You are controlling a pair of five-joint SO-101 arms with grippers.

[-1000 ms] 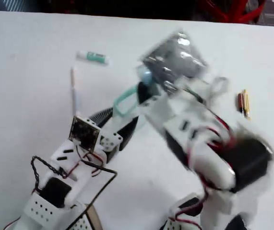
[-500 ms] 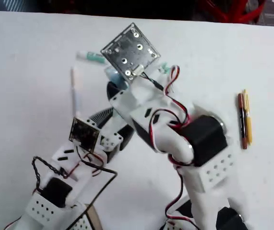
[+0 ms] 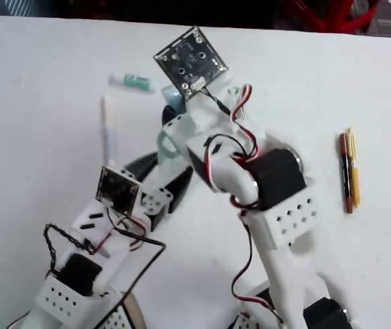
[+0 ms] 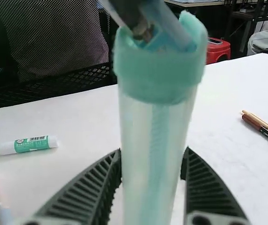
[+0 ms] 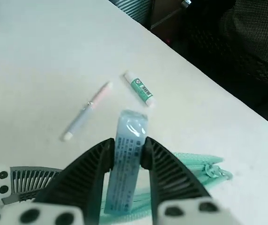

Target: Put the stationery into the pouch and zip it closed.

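Our left pincer [image 4: 151, 153] pinches the pouch [image 4: 155, 117] upright, and our right pincer [image 5: 127, 141] pinches a blue stick [image 5: 126, 168]. We should centre it over the mouth before releasing.

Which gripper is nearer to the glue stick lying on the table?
Right. The right gripper, shut on a blue item, hangs close to the glue stick; the left gripper, clamping the pouch, sits farther back from it.
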